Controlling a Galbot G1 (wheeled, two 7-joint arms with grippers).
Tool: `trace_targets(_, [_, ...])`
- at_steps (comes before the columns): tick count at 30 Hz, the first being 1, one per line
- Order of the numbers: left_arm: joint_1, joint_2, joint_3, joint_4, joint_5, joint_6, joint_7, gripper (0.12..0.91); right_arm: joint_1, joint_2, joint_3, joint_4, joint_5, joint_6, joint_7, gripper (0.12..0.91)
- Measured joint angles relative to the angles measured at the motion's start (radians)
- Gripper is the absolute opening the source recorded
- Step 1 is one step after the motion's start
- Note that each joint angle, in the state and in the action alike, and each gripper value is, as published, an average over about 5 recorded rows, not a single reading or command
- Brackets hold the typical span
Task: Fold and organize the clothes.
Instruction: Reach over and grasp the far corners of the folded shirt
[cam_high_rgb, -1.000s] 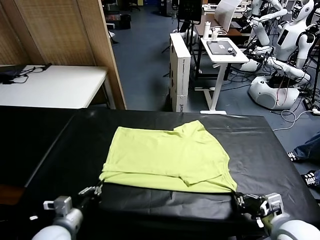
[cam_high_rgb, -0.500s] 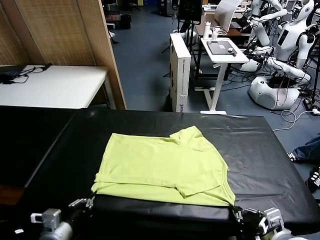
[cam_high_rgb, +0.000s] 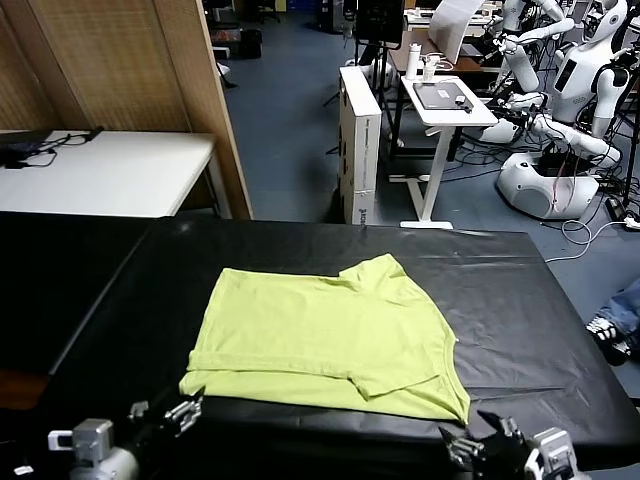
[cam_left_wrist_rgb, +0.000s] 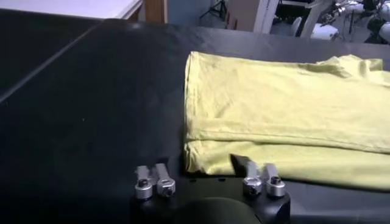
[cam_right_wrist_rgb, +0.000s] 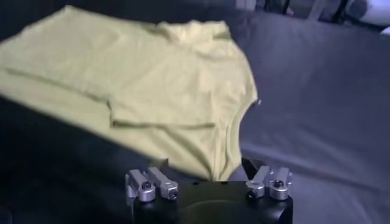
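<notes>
Lime T-shirt (cam_high_rgb: 325, 335) lies folded (sleeve tucked over); left claw (cam_high_rgb: 160, 418) and right claw (cam_high_rgb: 480, 440) gape empty.

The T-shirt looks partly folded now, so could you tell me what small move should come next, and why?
Probably back both open grippers, left and right, clear of the T-shirt. Its near edge lies doubled on the black table, and neither gripper holds cloth.

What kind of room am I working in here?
Likely a robotics lab: white humanoid robots stand behind a standing desk, cables trail across the floor, and a yellow-green T-shirt lies on a black-covered worktable.
</notes>
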Motion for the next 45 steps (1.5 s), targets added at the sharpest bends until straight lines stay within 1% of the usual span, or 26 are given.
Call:
trace_targets(5, [-0.221, 0.021, 0.092, 0.135, 0.000, 0.037, 0.040, 0.907, 0.282, 0.019, -0.182, -0.192, 0.005, 0.000, -0.027, 0.907])
trace_targets(7, [-0.296, 0.030, 0.133, 0.192, 0.003, 0.044, 0.057, 0.907, 0.382, 0.034, -0.253, -0.272, -0.006, 0.000, -0.036, 0.907])
trace_targets(10, [-0.389, 0.033, 0.195, 0.280, 0.013, 0.048, 0.070, 0.907, 0.500, 0.060, -0.345, -0.381, -0.032, 0.000, -0.051, 0.907])
trace_targets(13, [-0.469, 0.031, 0.259, 0.367, 0.030, 0.049, 0.079, 0.907, 0.586, 0.090, -0.418, -0.472, -0.042, 0.000, -0.061, 0.907])
trace_targets(17, [-0.563, 0.028, 0.332, 0.476, 0.054, 0.049, 0.100, 0.907, 0.669, 0.116, -0.483, -0.560, -0.041, 0.000, -0.076, 0.907])
trace_targets(22, [-0.660, 0.024, 0.392, 0.587, 0.058, 0.046, 0.116, 0.907, 0.744, 0.134, -0.536, -0.634, -0.040, 0.000, -0.091, 0.907])
trace_targets(29, [-0.741, 0.001, 0.422, 0.699, 0.074, 0.036, 0.120, 0.907, 0.799, 0.159, -0.565, -0.698, -0.040, 0.000, -0.099, 0.907])
trace_targets(38, [-0.785, 0.002, 0.446, 0.776, 0.077, 0.030, 0.122, 0.907, 0.820, 0.196, -0.573, -0.755, -0.057, 0.000, -0.103, 0.907])
trace_targets(45, [-0.815, -0.014, 0.469, 0.815, 0.087, 0.021, 0.122, 0.907, 0.823, 0.200, -0.572, -0.771, -0.062, 0.000, -0.105, 0.907])
